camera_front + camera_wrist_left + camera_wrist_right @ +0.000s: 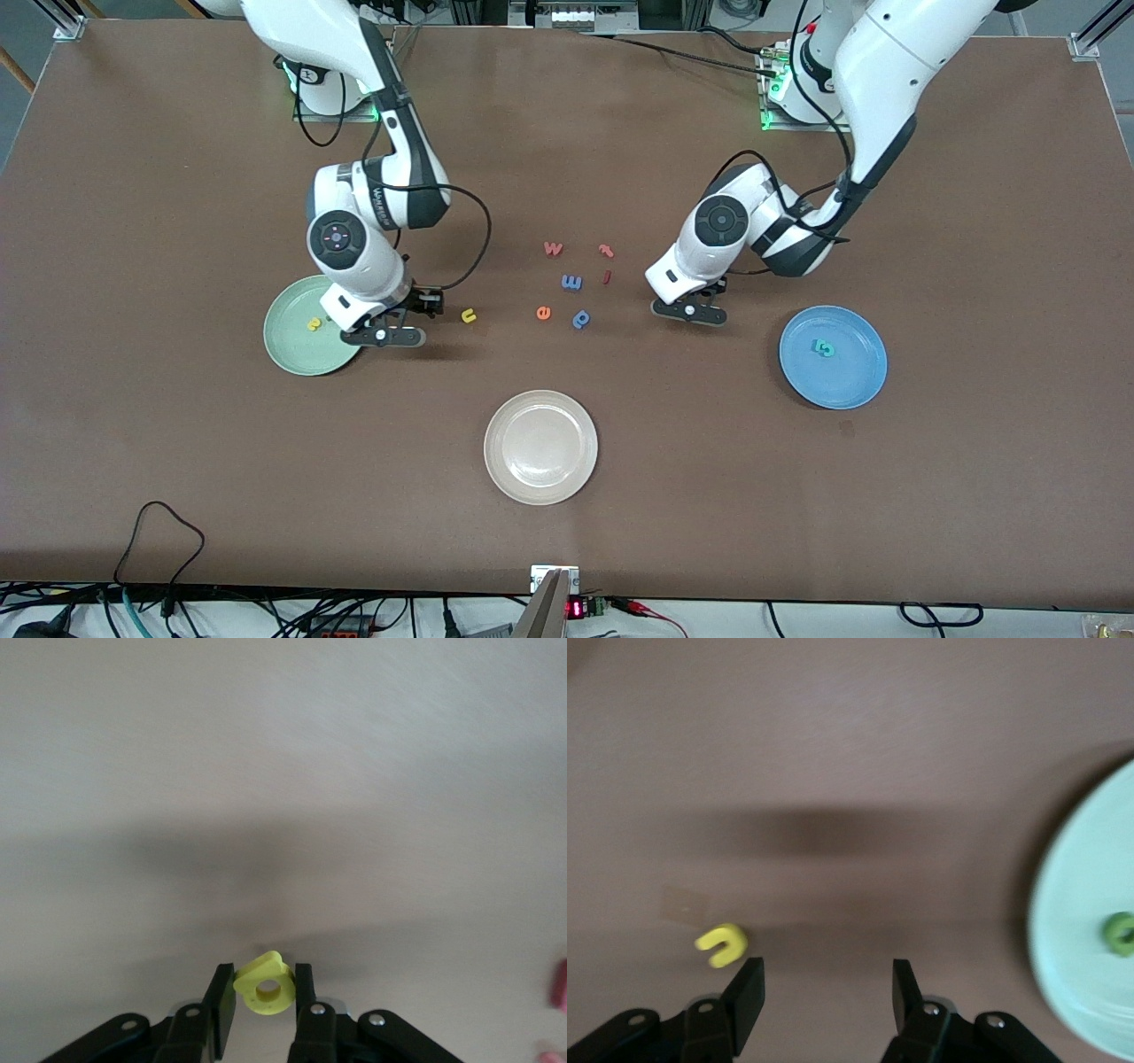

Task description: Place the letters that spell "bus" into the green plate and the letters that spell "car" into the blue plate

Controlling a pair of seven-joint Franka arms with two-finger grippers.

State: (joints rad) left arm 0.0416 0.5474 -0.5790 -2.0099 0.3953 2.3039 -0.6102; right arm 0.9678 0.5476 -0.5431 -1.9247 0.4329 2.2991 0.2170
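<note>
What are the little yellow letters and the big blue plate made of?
The yellow letters look like soft foam: thick, matte, with rounded cut edges. One sits pinched in the left end effector. The blue plate looks like smooth plastic or melamine, with a faint sheen on its raised rim, though glazed ceramic cannot be ruled out.

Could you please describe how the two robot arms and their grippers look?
Both arms have glossy white shells with dark grey joint sections and round dark end caps; the right arm's cap carries a small red mark. Thin black cables loop beside each wrist. The left gripper and right gripper have black two-finger hands with silver screws.
</note>
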